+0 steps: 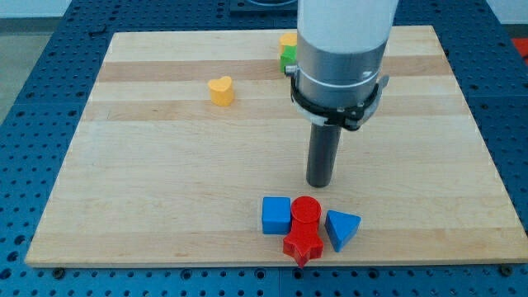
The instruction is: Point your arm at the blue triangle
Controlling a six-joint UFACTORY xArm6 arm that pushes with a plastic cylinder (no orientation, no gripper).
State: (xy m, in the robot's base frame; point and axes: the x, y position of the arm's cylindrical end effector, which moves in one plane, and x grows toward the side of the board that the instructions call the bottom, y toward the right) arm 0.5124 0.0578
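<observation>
Wooden board (165,190) fills the view, and my tip (319,184), a bare rod with no fingers to spread or close, stands just above the bottom-edge cluster: blue cube (276,215), blue triangle (342,228) rightmost, red cylinder (305,209), red star (302,245). Yellow heart (220,91) sits top-left; green block (288,58) and yellow block (287,40) peek out at the top edge.

- The board (165,165) looks like pale wood, with lengthwise grain bands and a smooth, matt finish.
- The blue table (33,74) around it looks like painted metal, dotted with rows of holes.
- The arm's white casing (342,33) looks like smooth plastic with a soft sheen; the grey collar (337,82) beneath looks like metal.
- My tip (319,183) ends a dark, matt rod.
- The blue triangle (341,228), blue cube (276,215), red cylinder (305,209), red star (302,245) and yellow heart (221,91) have smooth, evenly coloured, matt faces; their material cannot be told.
</observation>
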